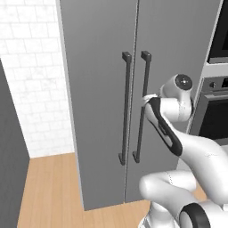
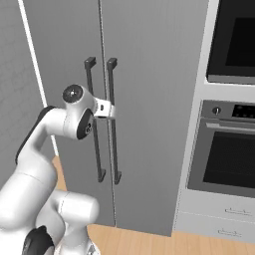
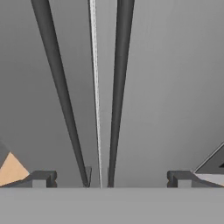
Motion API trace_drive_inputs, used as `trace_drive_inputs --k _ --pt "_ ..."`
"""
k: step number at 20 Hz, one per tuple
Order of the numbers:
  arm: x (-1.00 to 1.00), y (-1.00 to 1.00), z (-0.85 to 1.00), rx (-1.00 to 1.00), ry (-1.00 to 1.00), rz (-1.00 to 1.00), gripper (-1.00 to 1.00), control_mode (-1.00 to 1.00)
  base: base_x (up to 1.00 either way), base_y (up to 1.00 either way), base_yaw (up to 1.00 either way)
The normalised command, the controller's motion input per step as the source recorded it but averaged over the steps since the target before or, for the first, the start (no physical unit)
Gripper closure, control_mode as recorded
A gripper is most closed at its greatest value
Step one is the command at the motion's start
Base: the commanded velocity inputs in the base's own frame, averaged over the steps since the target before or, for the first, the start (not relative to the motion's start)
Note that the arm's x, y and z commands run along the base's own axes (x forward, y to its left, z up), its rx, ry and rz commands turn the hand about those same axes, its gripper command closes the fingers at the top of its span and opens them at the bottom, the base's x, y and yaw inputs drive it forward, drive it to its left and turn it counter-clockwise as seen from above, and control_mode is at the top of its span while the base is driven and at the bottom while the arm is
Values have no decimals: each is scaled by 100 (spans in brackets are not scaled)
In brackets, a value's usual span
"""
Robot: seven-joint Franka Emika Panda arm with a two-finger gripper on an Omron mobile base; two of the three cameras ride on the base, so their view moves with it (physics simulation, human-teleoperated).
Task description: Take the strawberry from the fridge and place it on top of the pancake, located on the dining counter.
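The fridge [image 1: 98,89] [image 2: 149,74] [image 3: 175,87] stands shut, its two grey doors meeting at a thin seam. Two long dark bar handles run down either side of that seam: the left handle [image 1: 126,107] [image 2: 95,144] [image 3: 59,87] and the right handle [image 1: 143,71] [image 2: 113,149] [image 3: 119,87]. My gripper [image 1: 145,98] [image 2: 112,110] [image 3: 111,179] is open, right up at the right handle around mid-height, with both handles lying between its spread fingertips in the hand view. Nothing is held. The strawberry is hidden behind the shut doors. The pancake and the dining counter are out of view.
A black-fronted wall oven [image 1: 218,111] [image 2: 231,154] is set in white cabinetry right of the fridge. White tile wall [image 1: 31,89] and a dark panel [image 1: 9,156] lie to the left. Wooden floor [image 1: 49,191] stretches in front of the fridge.
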Motion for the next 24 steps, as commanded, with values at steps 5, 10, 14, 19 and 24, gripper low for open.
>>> trace_drive_inputs --k 5,10,14,19,24 --pt "53 0 -23 0 -12 0 -100 -100 0 0 0" --pt "62 -1 -1 0 0 0 -100 -100 0 0 0" --pt "51 -6 0 0 0 0 -100 -100 0 0 0" --pt "52 0 -3 0 0 0 -100 -100 0 0 0" --pt "42 -1 -6 0 0 0 -100 -100 0 0 0"
